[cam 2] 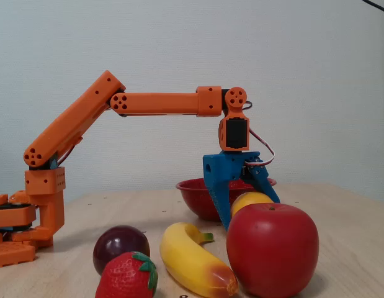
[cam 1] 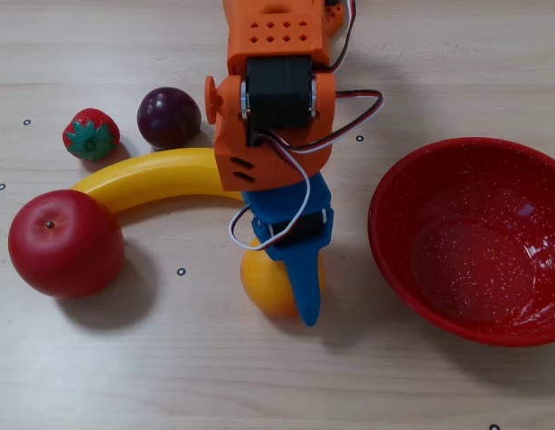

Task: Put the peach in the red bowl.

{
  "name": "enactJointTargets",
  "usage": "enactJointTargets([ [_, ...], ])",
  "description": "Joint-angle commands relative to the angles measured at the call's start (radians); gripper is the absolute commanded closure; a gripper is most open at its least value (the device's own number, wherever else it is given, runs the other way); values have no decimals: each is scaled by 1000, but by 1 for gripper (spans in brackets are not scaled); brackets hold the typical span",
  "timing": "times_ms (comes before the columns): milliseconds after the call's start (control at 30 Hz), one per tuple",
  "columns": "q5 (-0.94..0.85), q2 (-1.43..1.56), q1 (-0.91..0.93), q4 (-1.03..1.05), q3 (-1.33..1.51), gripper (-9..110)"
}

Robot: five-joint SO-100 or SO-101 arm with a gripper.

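Standing nearest the fixed camera: strawberry, banana, apple, all on the table. Plum just behind strawberry. Behind apple, peach partly hidden, lying on the table between the blue fingers. Gripper straddling peach from above, one finger across its top in overhead view. Fingers spread on either side of peach; actual grasp cannot be told. Farthest back, bowl, empty. In overhead view bowl to the right of peach, apart from it.
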Motion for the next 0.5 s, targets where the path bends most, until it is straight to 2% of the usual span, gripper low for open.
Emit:
enactJointTargets([
  [0,20,94,-46,21,-84,101],
  [267,-112,328,-28,123,-325,101],
  [467,-193,563,115,127,-356,101],
])
